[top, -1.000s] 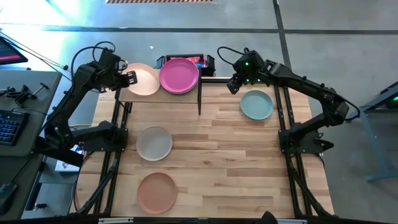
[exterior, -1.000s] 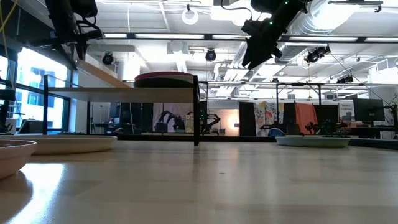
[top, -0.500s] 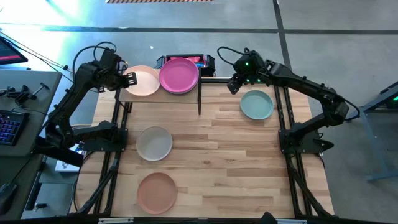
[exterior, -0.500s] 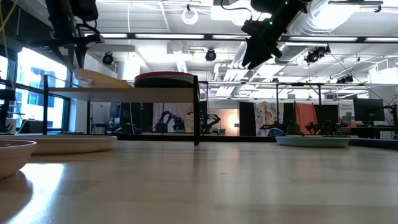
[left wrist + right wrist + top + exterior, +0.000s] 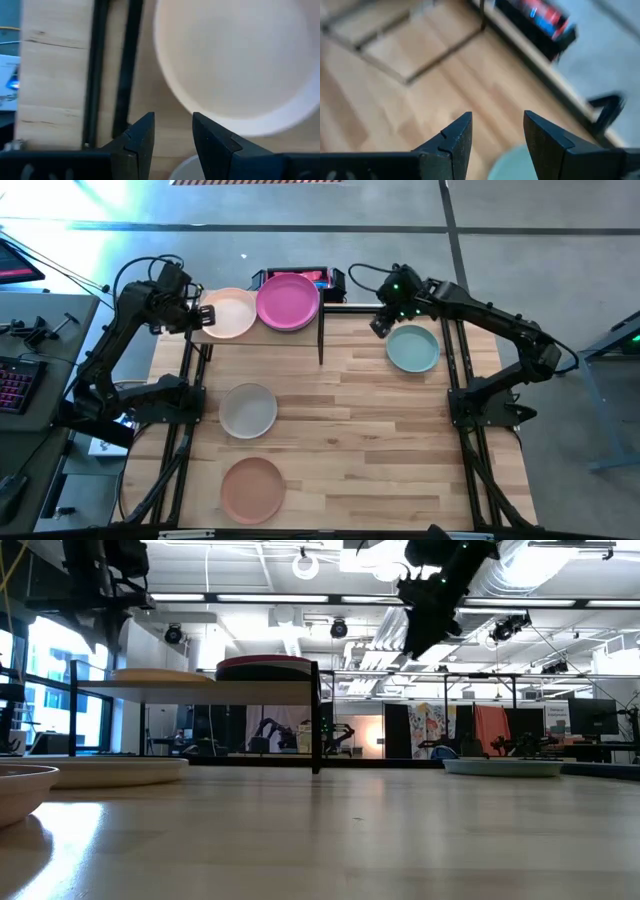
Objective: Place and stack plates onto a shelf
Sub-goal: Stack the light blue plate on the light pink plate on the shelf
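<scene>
The shelf (image 5: 268, 337) stands at the table's far edge, left of the middle. A peach plate (image 5: 229, 312) lies flat on its left half, and a magenta plate (image 5: 288, 301) on its right half. My left gripper (image 5: 197, 314) hangs open just off the peach plate's (image 5: 235, 60) left rim, clear of it. My right gripper (image 5: 381, 325) hangs open above the far left rim of a pale green plate (image 5: 413, 348) on the table. An off-white plate (image 5: 248, 410) and a tan plate (image 5: 252, 489) rest on the table nearer me.
A black box with red and blue parts (image 5: 325, 279) sits behind the shelf. The shelf's black legs (image 5: 320, 340) stand on the table. Bare tabletop (image 5: 370, 450) stretches across the middle and near right. Black arm frames (image 5: 470, 400) run along both table sides.
My left gripper has let go of the peach plate and drawn back a little toward the table's left edge. The plate, held tilted with its left rim up a second ago, now lies flat on the shelf. My right gripper has tipped further down over the pale green plate.
</scene>
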Robot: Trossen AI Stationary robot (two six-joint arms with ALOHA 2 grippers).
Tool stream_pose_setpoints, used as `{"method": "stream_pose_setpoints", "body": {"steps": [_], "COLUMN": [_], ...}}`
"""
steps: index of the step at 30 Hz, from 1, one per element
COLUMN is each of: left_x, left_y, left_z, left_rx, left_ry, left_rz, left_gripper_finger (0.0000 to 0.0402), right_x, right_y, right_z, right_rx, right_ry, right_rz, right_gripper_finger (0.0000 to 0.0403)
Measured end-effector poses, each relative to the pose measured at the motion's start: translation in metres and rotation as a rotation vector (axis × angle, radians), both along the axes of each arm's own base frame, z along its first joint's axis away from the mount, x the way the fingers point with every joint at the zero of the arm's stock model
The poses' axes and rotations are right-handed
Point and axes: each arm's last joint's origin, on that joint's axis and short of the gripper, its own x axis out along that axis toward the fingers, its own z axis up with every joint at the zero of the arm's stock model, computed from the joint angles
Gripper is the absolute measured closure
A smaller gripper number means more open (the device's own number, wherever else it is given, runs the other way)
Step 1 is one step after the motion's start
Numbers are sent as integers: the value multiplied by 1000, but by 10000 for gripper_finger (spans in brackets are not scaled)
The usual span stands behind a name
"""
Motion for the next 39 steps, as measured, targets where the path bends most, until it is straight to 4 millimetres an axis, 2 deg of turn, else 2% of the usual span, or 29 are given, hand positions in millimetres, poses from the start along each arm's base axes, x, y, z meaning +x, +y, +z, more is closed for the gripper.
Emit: {"method": "stream_pose_setpoints", "body": {"steps": [7, 12, 23, 32, 35, 39], "left_x": [2, 6, 19, 33, 38, 42], "left_y": [-21, -34, -56, -66, -70, -74], "left_z": [9, 14, 18, 20, 21, 21], "left_rx": [45, 81, 94, 112, 124, 127], "left_ry": [-81, -101, -163, -190, -204, -213], "left_rz": [-77, -152, -363, -516, -564, -615], "left_gripper_finger": [279, 279, 280, 280, 280, 280], "right_x": [-16, -18, 1, 17, 14, 0], "right_y": [13, 15, 29, 49, 55, 59], "right_z": [-12, -14, -34, -46, -68, -102], "right_rx": [171, 208, 304, 274, 291, 306], "right_ry": [181, 203, 304, 381, 411, 502], "right_rz": [42, 50, 67, 87, 62, -55], "right_gripper_finger": [246, 246, 246, 246, 246, 249]}}
